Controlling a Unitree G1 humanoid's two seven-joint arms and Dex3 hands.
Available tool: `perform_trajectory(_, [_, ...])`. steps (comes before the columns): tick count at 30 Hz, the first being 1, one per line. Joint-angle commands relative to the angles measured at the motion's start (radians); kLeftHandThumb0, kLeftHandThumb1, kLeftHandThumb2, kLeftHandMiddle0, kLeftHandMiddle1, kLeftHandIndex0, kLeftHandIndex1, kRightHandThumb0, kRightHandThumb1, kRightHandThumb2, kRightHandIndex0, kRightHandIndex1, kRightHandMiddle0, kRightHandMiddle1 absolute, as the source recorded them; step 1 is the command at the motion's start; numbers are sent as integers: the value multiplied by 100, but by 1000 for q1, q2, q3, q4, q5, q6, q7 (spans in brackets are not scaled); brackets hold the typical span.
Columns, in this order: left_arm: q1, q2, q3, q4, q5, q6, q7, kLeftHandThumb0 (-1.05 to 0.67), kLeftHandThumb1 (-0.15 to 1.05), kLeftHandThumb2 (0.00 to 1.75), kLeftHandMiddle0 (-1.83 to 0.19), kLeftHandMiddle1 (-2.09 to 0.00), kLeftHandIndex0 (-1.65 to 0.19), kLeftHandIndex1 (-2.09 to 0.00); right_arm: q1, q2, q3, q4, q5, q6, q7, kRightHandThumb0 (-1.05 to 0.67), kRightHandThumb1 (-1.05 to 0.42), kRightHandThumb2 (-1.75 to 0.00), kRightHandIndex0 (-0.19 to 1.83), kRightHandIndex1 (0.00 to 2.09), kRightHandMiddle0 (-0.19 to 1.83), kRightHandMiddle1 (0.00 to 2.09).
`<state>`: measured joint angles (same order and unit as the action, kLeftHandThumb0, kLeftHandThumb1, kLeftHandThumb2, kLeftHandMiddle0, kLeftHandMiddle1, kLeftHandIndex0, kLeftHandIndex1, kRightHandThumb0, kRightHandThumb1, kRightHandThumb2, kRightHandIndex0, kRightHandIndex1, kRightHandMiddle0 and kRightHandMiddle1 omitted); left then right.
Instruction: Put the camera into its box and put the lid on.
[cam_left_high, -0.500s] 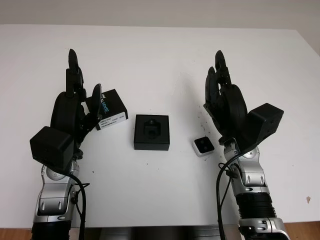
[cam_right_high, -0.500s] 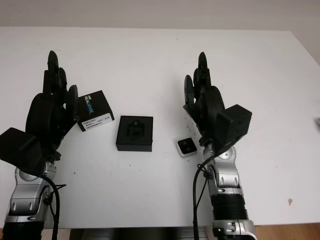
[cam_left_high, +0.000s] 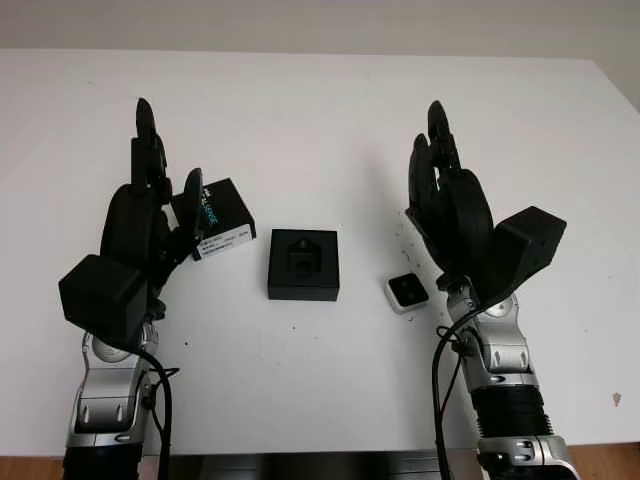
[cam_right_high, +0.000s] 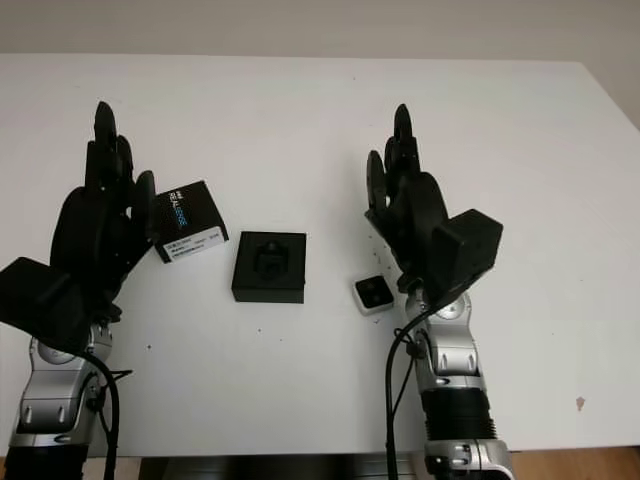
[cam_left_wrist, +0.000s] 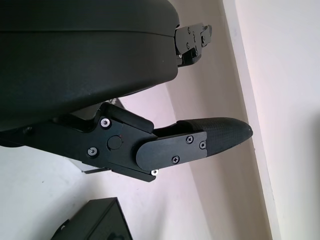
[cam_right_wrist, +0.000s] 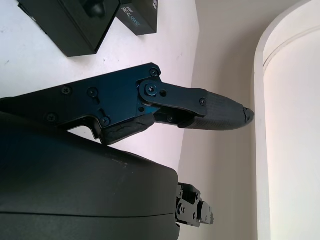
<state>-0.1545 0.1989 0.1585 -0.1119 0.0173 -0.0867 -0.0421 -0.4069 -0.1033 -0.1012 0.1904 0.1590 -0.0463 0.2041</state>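
While our 2 arms reach up from the near edge of the white desk (cam_left_high: 320, 110), we see the left hand (cam_left_high: 150, 190) at the left side, released and holding nothing, its fingers pointing toward the far edge. Just beside that hand, on its right, lies the black box lid (cam_left_high: 222, 219), tilted, with a white label and printed lettering on it; whether the thumb touches it we cannot tell. Right of the lid, near the middle of the desk, sits the open black box (cam_left_high: 303, 264) with a moulded insert inside. Further right, apart from the box, the small white camera (cam_left_high: 406, 291) lies on the desk, just beside our right hand (cam_left_high: 445, 190), which is also released and grasping nothing.
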Motion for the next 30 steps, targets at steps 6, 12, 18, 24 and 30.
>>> perform_trajectory(6, [0, -4, -2, -23, -5, -1, 4, -74, 105, 60, 19, 0, 19, 0, -84, -177, -45, -37, 32, 46, 134, -67, -101, -8, 7, 15, 6, 23])
perform_trajectory(12, [19, -6, 1, -32, -2, -4, 7, -76, 105, 60, 19, 0, 19, 0, -110, -387, -25, -107, -39, 54, 286, -55, -86, -4, 23, 22, -4, 69])
perform_trajectory(18, [24, -12, 0, -34, -6, -12, 8, -73, 105, 62, 19, 0, 19, 0, -57, -552, 23, -208, -212, -19, 348, -54, -83, -6, 27, 12, 25, 22])
perform_trajectory(24, [27, -10, 0, -36, -10, -7, 4, -74, 105, 64, 19, 0, 19, 0, 8, -652, 57, -269, -385, -91, 352, -57, -79, -5, 38, 11, 39, 10])
perform_trajectory(30, [31, -7, 0, -41, -10, -6, 3, -74, 105, 65, 19, 0, 19, 0, 65, -684, 74, -364, -505, -70, 347, -51, -79, -5, 39, 10, 42, 9])
